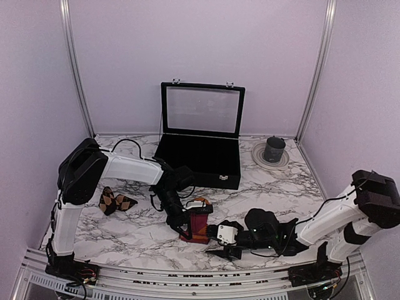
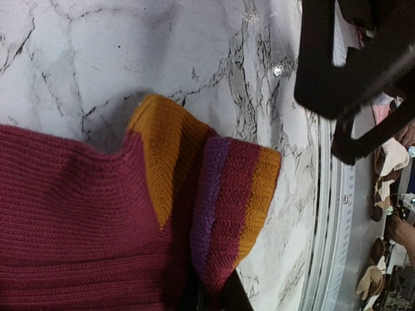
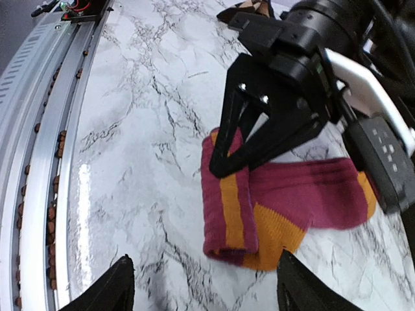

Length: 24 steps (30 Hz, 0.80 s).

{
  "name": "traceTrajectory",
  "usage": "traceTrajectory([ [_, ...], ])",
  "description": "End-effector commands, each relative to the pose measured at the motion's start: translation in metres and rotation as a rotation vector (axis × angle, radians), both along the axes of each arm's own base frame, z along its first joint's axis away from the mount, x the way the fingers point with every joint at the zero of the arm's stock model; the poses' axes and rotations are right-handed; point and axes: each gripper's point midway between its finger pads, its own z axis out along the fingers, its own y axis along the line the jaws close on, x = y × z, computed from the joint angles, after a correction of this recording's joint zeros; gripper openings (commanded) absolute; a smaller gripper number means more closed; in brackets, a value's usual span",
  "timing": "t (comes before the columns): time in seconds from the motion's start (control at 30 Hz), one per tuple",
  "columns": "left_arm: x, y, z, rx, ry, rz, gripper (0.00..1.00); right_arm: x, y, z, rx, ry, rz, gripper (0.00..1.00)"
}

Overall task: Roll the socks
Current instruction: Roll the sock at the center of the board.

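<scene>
I'm starting the roll: left gripper (image 3: 231, 165) is clamping the magenta sock (image 3: 311, 184) at its fold; right gripper (image 3: 204, 285) is hovering open, likely needed next to pin the rest.

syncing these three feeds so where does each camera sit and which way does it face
top external: high behind the bases, facing down over the white marble table; both arms show
left wrist: on the left arm, close over the magenta-red knitted sock with orange stripes; own fingers barely show at the bottom
right wrist: low, facing the left gripper clamped on that sock; the open right gripper frames the bottom
shared: all three show the sock
</scene>
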Motion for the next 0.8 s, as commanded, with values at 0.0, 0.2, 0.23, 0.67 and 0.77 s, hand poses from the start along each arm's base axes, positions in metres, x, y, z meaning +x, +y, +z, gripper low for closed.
traceTrajectory([
  [0.0,-0.004,0.022,-0.034,0.148,0.011,-0.009,0.0,0.002,0.035,0.009,0.0,-0.121,0.113,0.69],
  [0.2,-0.002,0.022,-0.035,0.152,0.004,-0.021,0.0,0.011,0.048,-0.014,-0.048,-0.108,0.149,0.55],
  [0.23,-0.002,0.022,-0.035,0.151,0.003,-0.024,0.01,0.013,0.048,-0.018,-0.056,-0.099,0.149,0.53],
  [0.67,0.0,0.021,-0.027,0.082,-0.055,-0.064,0.32,0.036,0.032,-0.04,-0.072,0.098,0.043,0.11],
  [0.77,0.004,0.021,-0.008,-0.02,-0.119,-0.053,0.46,0.036,0.024,-0.048,-0.081,0.189,0.011,0.07],
])
